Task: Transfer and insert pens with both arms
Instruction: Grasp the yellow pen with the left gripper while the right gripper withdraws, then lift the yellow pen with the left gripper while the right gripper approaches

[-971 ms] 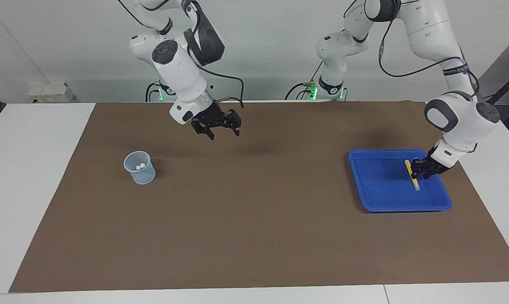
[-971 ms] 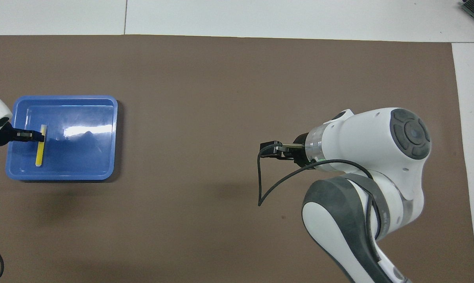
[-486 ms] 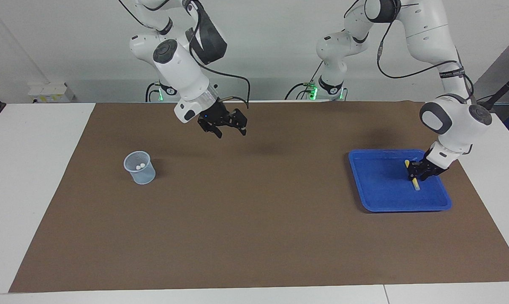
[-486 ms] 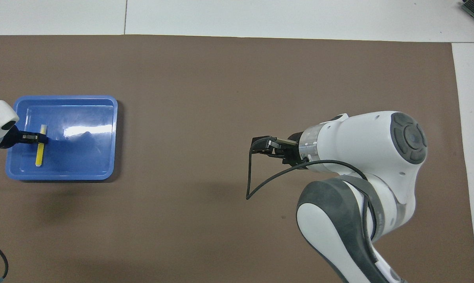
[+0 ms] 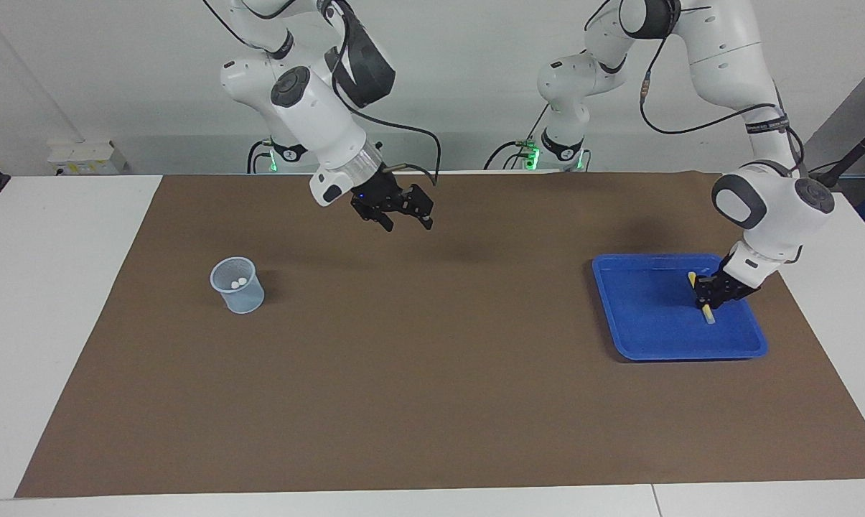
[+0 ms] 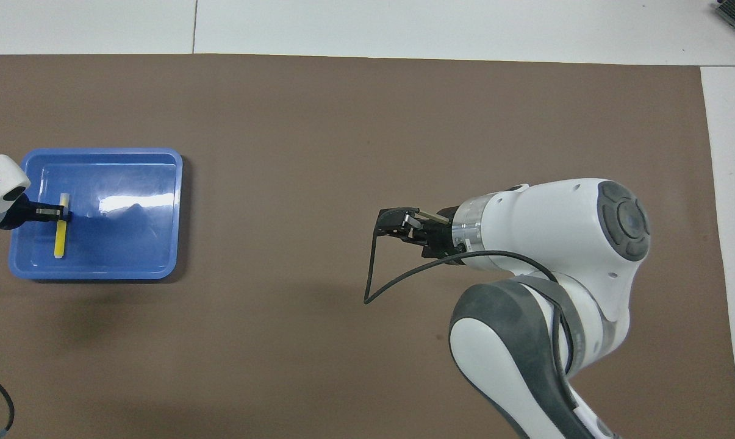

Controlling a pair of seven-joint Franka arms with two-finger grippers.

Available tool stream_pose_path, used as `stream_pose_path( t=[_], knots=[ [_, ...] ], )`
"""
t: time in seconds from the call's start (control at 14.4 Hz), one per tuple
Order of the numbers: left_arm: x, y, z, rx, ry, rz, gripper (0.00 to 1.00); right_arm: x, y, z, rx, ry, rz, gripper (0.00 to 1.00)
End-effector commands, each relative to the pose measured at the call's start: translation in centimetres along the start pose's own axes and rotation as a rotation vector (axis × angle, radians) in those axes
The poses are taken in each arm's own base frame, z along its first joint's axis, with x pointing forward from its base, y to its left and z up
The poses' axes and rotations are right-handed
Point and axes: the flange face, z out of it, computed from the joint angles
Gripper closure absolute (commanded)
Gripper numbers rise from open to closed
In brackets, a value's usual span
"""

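The yellow pen [image 5: 691, 276] lies in the blue tray [image 5: 647, 345] at the left arm's end of the table; it also shows in the overhead view [image 6: 59, 244]. My left gripper [image 5: 712, 293] is down in the tray, astride the pen's middle, and appears in the overhead view [image 6: 61, 212]. My right gripper [image 5: 405, 221] [image 6: 394, 222] is open and empty, up in the air over the mat between cup and tray. A translucent cup [image 5: 237, 296] holds two pale round ends [image 5: 237, 283]. No purple or green shaft shows.
A brown mat [image 5: 432, 402] covers the table; white tabletop shows around it. In the overhead view the right arm's body [image 6: 562, 244] hides the cup. A loose black cable [image 6: 373, 268] hangs from the right wrist.
My right gripper has moved through the air toward the left arm's end. My left gripper has come down a little astride the yellow pen and is closing; the pen lies where it was.
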Motion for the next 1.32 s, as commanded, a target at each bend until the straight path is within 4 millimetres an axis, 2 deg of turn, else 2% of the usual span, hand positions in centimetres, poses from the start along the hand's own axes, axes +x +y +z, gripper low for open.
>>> stream_pose_path(
  t=[0.0, 0.35, 0.49, 0.69, 1.25],
  knots=[
    [0.0, 0.2, 0.2, 0.008, 0.013, -0.002, 1.0, -0.1, 0.1, 0.2, 0.02, 0.003, 0.03, 0.0],
    [0.2, 0.3, 0.0, 0.003, 0.005, -0.022, 1.0, -0.1, 0.0, 0.2, 0.028, -0.002, 0.058, 0.0],
    [0.7, 0.9, -0.9, -0.002, 0.001, -0.069, 1.0, -0.1, 0.0, 0.2, 0.028, -0.002, 0.059, 0.0],
    [1.5, 2.2, -3.9, -0.02, -0.022, -0.149, 1.0, -0.1, 0.0, 0.2, 0.028, -0.002, 0.059, 0.0],
    [2.0, 8.4, -12.5, -0.038, 0.015, -0.473, 1.0, -0.1, 0.0, 0.2, 0.028, -0.002, 0.058, 0.0]
  ],
)
